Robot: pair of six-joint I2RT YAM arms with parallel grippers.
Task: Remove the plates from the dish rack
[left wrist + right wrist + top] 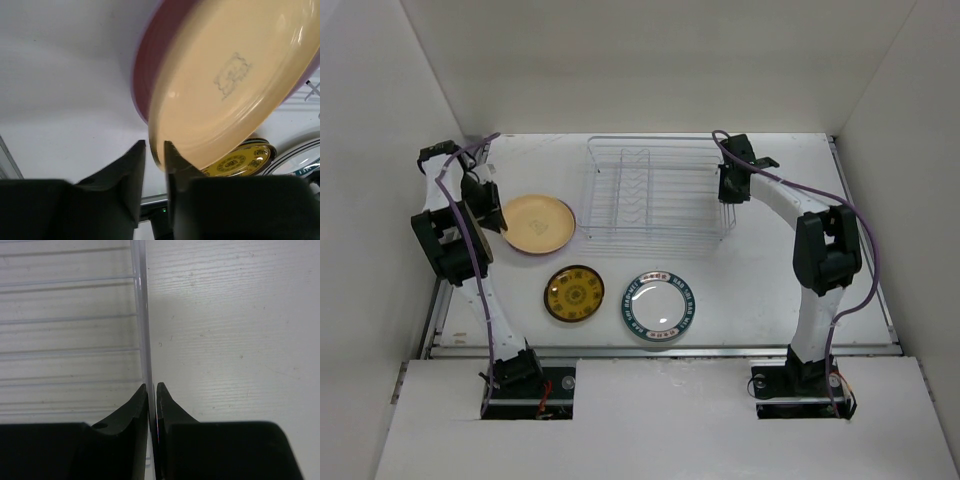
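Note:
The silver wire dish rack (655,195) stands at the back centre with no plates in it. My left gripper (492,215) is shut on the near-left rim of the tan-yellow plate (538,224), which sits over a lilac-mauve plate (536,255) left of the rack. In the left wrist view the tan plate (235,85) fills the top right, its rim between my fingers (155,150), and the mauve plate (150,65) shows behind it. My right gripper (732,188) is shut on the rack's right rim wire (141,315), my fingertips (152,388) pinching it.
A dark-rimmed plate with a yellow centre (574,293) and a white plate with a teal patterned rim (659,307) lie flat in front of the rack; both also show in the left wrist view, yellow-centred (245,157) and white (300,152). White walls enclose the table.

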